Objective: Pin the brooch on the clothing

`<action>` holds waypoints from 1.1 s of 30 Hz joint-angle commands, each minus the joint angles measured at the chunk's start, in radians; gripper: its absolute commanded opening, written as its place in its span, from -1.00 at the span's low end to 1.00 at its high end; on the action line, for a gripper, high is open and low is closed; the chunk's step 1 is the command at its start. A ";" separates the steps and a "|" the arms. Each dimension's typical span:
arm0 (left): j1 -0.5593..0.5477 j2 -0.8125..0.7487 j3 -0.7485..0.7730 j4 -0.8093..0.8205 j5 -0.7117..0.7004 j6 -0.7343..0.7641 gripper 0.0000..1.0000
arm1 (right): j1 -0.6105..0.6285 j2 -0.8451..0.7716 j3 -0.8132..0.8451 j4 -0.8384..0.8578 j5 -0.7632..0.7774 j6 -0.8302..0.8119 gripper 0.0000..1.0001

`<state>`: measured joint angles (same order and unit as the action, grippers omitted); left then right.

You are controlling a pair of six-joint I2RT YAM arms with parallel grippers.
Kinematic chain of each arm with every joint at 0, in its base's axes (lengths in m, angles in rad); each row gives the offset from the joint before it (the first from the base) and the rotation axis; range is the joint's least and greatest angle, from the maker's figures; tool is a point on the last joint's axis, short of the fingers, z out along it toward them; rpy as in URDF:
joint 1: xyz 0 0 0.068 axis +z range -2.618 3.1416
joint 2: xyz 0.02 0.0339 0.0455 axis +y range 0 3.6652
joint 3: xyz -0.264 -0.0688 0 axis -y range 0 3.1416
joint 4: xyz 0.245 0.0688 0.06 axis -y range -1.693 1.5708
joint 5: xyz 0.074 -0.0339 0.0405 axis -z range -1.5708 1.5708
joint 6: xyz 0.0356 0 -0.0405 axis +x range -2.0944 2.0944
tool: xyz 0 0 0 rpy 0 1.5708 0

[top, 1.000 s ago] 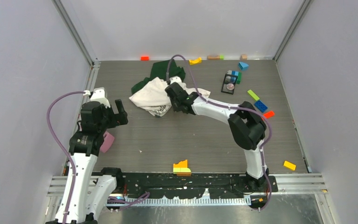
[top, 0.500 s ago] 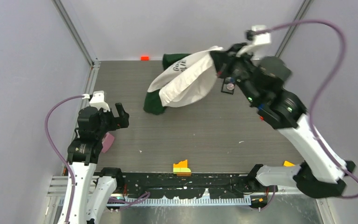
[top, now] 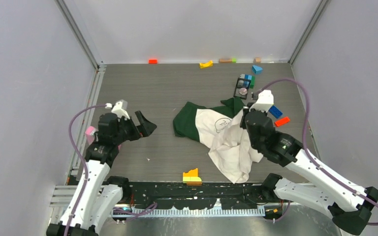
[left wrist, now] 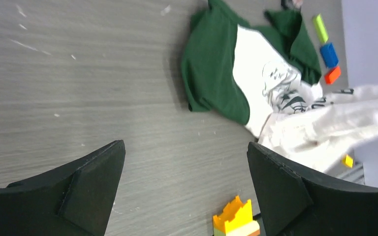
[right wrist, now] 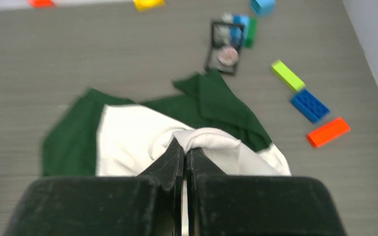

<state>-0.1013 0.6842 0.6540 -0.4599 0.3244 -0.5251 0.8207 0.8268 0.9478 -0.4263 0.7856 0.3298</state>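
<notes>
Nearest, the left gripper (top: pixel 146 125) hangs wide open, empty. The right gripper (right wrist: pixel 184 147) pinches a white fold of the shirt (top: pixel 204 127), sprawled mid-table. Farther back, the brooch (top: pixel 243 91) sits in a black frame (right wrist: pixel 210 53) just beyond the shirt.

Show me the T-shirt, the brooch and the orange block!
T-shirt (top: pixel 204 125): top view, white front panel.
brooch (right wrist: pixel 228 55): right wrist view, disc's middle.
orange block (right wrist: pixel 328 132): right wrist view, its top face.
</notes>
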 commanded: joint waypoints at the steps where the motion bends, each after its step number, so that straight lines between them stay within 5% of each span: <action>1: -0.132 0.062 -0.049 0.147 -0.042 -0.086 0.96 | 0.001 -0.089 -0.104 -0.076 0.178 0.176 -0.99; 8: -0.357 0.302 -0.046 0.321 -0.226 -0.131 0.96 | 0.002 -0.223 -0.299 -0.093 0.182 0.364 -0.99; 14: -0.367 0.558 0.017 0.504 -0.186 -0.191 0.96 | 0.001 -0.308 -0.343 -0.137 0.171 0.428 -0.98; 20: -0.367 0.750 0.145 0.463 -0.297 -0.160 0.96 | 0.001 -0.328 -0.331 -0.196 0.150 0.454 -0.97; 27: -0.367 0.914 0.172 0.584 -0.189 -0.234 0.98 | 0.002 -0.320 -0.305 -0.216 0.110 0.457 -0.94; 33: -0.365 0.958 0.211 0.595 -0.175 -0.224 0.06 | 0.002 -0.237 -0.197 -0.234 -0.045 0.365 -0.94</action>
<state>-0.4648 1.6466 0.8188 0.0757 0.1349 -0.7544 0.8215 0.5343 0.6395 -0.6807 0.8425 0.7383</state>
